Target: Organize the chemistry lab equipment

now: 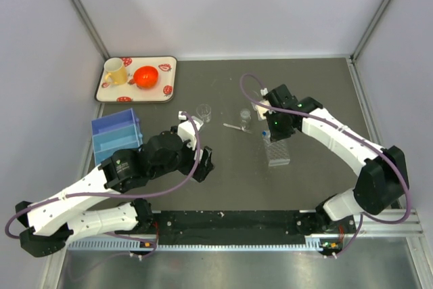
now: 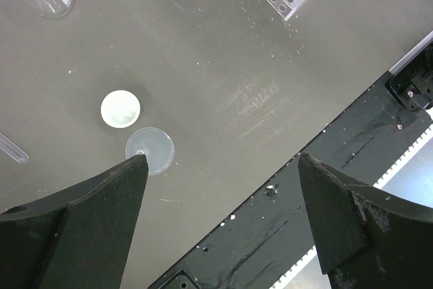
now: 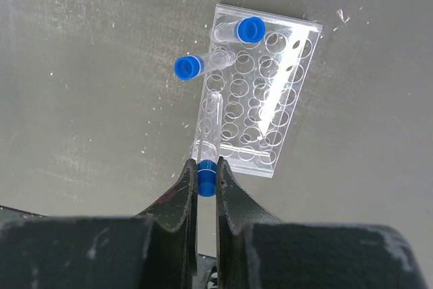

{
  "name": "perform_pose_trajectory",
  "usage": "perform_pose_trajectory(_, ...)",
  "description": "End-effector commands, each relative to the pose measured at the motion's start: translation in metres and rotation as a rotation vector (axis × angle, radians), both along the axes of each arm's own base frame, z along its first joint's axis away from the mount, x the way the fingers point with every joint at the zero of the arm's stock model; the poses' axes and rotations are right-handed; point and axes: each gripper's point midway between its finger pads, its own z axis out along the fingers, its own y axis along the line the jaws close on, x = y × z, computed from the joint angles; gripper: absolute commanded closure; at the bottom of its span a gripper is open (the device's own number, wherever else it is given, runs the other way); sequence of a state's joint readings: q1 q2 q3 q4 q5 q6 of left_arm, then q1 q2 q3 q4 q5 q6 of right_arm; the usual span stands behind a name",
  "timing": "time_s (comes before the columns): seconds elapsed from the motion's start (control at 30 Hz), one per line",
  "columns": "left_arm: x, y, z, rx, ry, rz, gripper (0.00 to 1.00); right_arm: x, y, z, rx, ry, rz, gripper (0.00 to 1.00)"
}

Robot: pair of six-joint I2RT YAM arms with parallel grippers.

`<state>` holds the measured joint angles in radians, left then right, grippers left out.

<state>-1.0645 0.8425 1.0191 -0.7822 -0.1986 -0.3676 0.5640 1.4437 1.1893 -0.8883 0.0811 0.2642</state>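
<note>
Careful, right tool (image 3: pixel 206 167) clamped on a blue-capped tube (image 3: pixel 212 123) over the rack (image 3: pixel 284 109) mid-frame; aslant, it'd jam the hole.

tray (image 1: pixel 145 94): you find it far left.
on it: yellow mug (image 1: pixel 116 72) beside orange-red bowl (image 1: pixel 145 76).
blue bin (image 1: pixel 116 135): near the tray, apart.

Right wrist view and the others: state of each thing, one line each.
left gripper: jaws wide open, holding nothing.
rack: lying flat, most holes empty.
held tube: capped, tip over rack.
right gripper: jaws shut on held tube.
two other tubes: capped, at rack's far end.
white cup: upright, looks empty.
</note>
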Motion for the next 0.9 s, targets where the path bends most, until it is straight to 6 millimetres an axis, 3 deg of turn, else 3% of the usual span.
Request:
perform_pose_trajectory(0.0, 0.003, -0.007, 0.006, -0.038, -0.012, 0.000, 0.02, 0.004, 0.009, -0.001, 0.011, -0.010, 0.011, 1.00)
perform_pose_trajectory(0.87, 0.005, -0.009, 0.011, -0.039, -0.025, -0.005, 0.02, 0.014, 0.008, -0.016, -0.037, -0.002, 0.019, 1.00)
